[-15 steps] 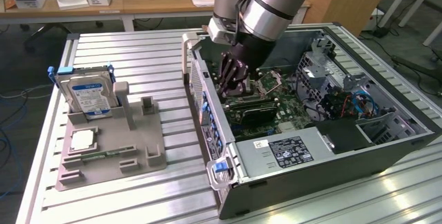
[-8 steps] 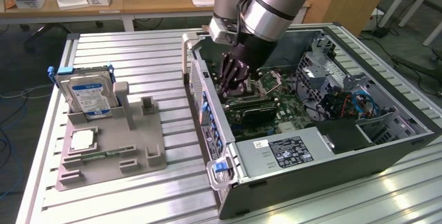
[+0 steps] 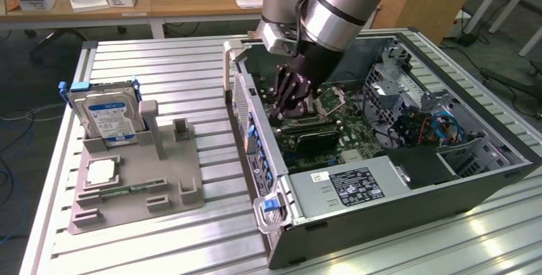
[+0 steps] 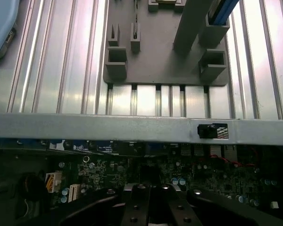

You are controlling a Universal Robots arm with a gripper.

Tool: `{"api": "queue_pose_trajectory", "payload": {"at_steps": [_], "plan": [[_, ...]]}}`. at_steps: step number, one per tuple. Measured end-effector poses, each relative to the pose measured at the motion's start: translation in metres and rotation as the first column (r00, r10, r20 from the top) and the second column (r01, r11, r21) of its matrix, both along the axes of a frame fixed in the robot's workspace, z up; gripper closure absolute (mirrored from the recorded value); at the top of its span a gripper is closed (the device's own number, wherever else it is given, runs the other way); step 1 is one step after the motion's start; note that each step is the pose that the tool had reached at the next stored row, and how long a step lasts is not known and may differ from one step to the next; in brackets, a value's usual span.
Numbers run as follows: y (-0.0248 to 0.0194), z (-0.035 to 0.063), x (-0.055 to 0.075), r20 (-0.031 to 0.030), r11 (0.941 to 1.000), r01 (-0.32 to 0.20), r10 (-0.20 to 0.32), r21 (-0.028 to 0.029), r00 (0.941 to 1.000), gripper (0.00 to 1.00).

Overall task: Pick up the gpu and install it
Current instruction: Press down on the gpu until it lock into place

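Inside the open black-and-grey steel computer case (image 3: 474,167), seen from the exterior view, the black two-fingered pincer (image 3: 290,108) is fully narrowed, jaws together, tips down over the green motherboard (image 3: 360,140). The gpu, a thin dark rectangular circuit card (image 3: 315,137), lies low on that board just at 5 o'clock of the pincer tips. We cannot tell whether the tips grip its upper edge or merely sit above it.

Risks, as we judge them:
- If the card is not square to its slot, downward pressure could bend it or stress the board.
- If a later grip is shallow, the card could tip sideways.
- The silvery processor socket frame (image 3: 329,100) sits close at 2 o'clock of the pincer, so a sideways drift could strike it.

Edges and room:
- The perforated grey side wall of the case (image 3: 247,107) stands near at 9 o'clock. In the wrist view its pale metal rim (image 4: 132,128) crosses just beyond the pincer (image 4: 148,207), so clearance on that side is tight.
- The boxy power supply with a white-and-black label (image 3: 351,186) closes off 6 o'clock.
- The metal drive cage with blue cables (image 3: 428,126) closes off 3 o'clock.
- Straight up is the freest way out.

Outside the case, at 9 o'clock on the ribbed aluminium counter (image 3: 169,65), the grey plastic parts holder (image 3: 169,186) carries the silver hard drive with a blue-white label (image 3: 106,116), well apart from the work.
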State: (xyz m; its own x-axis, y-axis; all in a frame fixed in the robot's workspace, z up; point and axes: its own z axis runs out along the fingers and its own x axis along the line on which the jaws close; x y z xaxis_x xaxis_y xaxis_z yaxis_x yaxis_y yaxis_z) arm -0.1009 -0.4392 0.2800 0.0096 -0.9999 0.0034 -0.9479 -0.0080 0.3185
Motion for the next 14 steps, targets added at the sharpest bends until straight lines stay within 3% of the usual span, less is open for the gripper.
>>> {"api": "queue_pose_trajectory", "payload": {"at_steps": [7, 8, 14], "plan": [[0.0000, 0.0000, 0.011, -0.0599, 1.0000, 0.000, 0.000, 0.0000, 0.9982, 0.90], [0.0000, 0.0000, 0.013, -0.0733, 1.0000, 0.000, 0.000, 0.0001, 0.9973, 0.90], [-0.0002, 0.0001, 0.018, -0.1774, 1.0000, 0.000, 0.000, -0.0001, 0.9841, 0.90]]}}
